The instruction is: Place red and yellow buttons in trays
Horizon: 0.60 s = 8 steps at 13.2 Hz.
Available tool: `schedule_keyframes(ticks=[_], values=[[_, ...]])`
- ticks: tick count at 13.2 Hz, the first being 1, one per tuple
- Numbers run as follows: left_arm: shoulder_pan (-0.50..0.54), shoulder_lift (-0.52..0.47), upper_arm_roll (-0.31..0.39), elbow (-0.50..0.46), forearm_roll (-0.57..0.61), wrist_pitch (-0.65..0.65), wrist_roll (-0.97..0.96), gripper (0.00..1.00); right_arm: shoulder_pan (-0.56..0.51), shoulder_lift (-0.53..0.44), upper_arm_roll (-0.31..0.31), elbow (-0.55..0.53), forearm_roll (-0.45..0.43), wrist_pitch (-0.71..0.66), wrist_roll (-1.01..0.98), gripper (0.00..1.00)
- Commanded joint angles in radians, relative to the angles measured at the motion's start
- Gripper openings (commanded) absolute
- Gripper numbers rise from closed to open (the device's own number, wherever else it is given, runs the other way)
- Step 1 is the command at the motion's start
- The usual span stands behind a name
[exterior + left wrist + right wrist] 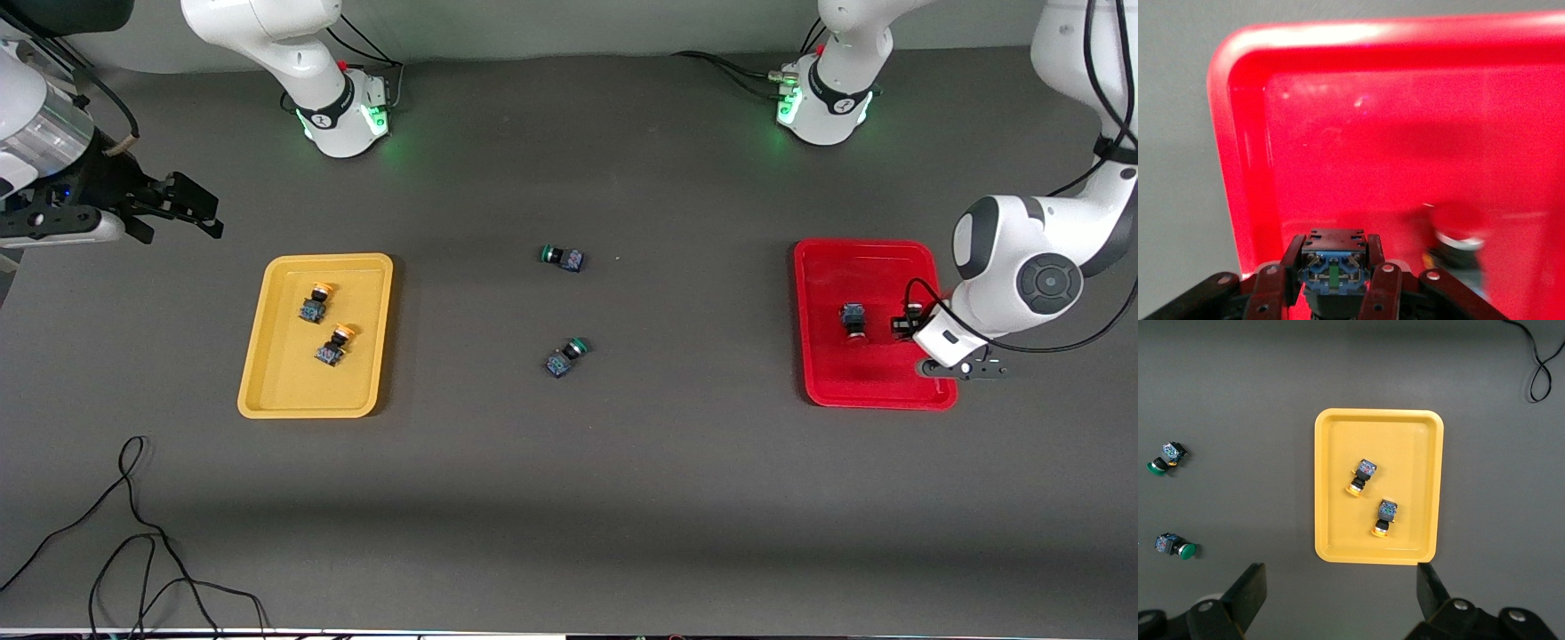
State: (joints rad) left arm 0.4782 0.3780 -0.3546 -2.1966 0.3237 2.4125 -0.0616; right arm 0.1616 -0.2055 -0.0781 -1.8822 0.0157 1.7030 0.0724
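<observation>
The red tray [867,267] lies toward the left arm's end of the table. One red button [853,320] lies in it, also in the left wrist view [1458,233]. My left gripper [907,322] is low over this tray [1405,133], shut on a button [1335,270] with a blue-black body; its cap is hidden. The yellow tray [284,382] holds two yellow buttons [316,302] [336,345], also in the right wrist view [1361,477] [1385,517]. My right gripper [178,209] waits open and empty, high beside the yellow tray [1411,453].
Two green-capped buttons [563,258] [566,356] lie on the dark table between the trays, also in the right wrist view [1165,457] [1175,547]. A black cable [133,533] loops near the front edge at the right arm's end.
</observation>
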Motion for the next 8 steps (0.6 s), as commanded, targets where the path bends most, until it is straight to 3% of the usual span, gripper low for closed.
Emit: schedule_keyframes(ticks=[1, 2, 4, 8], values=[[0.017, 0.033, -0.001, 0.001, 0.038, 0.049, 0.016, 0.72, 0.006, 0.008, -0.002, 0.029, -0.013, -0.023, -0.022, 1.0], [0.016, 0.027, -0.001, 0.011, 0.038, 0.03, 0.017, 1.0, 0.006, 0.006, -0.002, 0.031, -0.013, -0.023, -0.022, 1.0], [0.016, -0.02, -0.003, 0.041, 0.037, -0.051, 0.019, 1.0, 0.006, 0.006, -0.002, 0.029, -0.014, -0.023, -0.022, 1.0], [0.016, -0.108, -0.035, 0.248, -0.055, -0.421, 0.101, 1.0, 0.006, 0.021, -0.003, 0.037, -0.019, -0.02, -0.016, 1.0]])
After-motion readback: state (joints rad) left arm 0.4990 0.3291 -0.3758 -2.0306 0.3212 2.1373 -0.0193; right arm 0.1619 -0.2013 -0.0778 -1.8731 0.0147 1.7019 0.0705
